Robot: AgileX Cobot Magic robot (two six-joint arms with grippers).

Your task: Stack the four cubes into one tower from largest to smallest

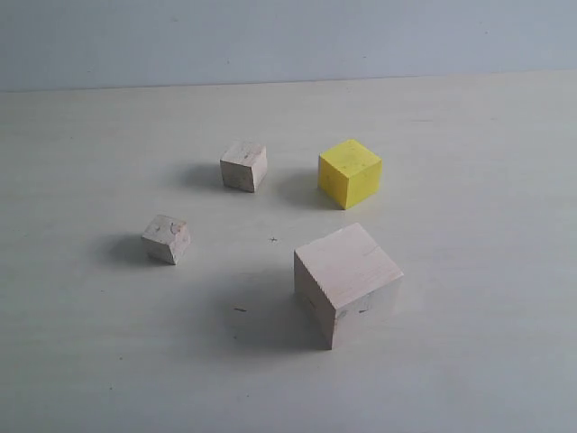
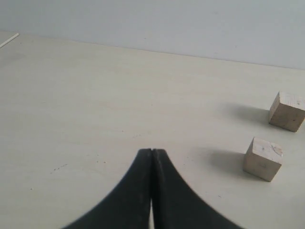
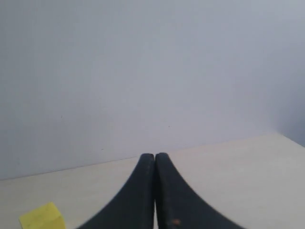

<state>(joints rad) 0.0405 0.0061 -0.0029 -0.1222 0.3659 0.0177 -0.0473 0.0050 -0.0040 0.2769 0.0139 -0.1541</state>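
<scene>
Four cubes lie apart on the pale table (image 1: pixel 469 135), none stacked. The large pale wooden cube (image 1: pixel 347 281) is nearest the front. Behind it sits the yellow cube (image 1: pixel 349 172). One small pale cube (image 1: pixel 243 166) is at the back left, another small pale cube (image 1: pixel 166 239) further left and forward. Neither gripper shows in the exterior view. My left gripper (image 2: pixel 151 150) is shut and empty, with the two small cubes (image 2: pixel 263 159) (image 2: pixel 286 111) off to one side of it. My right gripper (image 3: pixel 155 155) is shut and empty, the yellow cube's corner (image 3: pixel 42 217) beside it.
A plain grey-blue wall (image 1: pixel 288 41) runs behind the table. A small cross mark (image 1: pixel 273 240) and faint pencil marks (image 1: pixel 240 309) lie on the table top between the cubes.
</scene>
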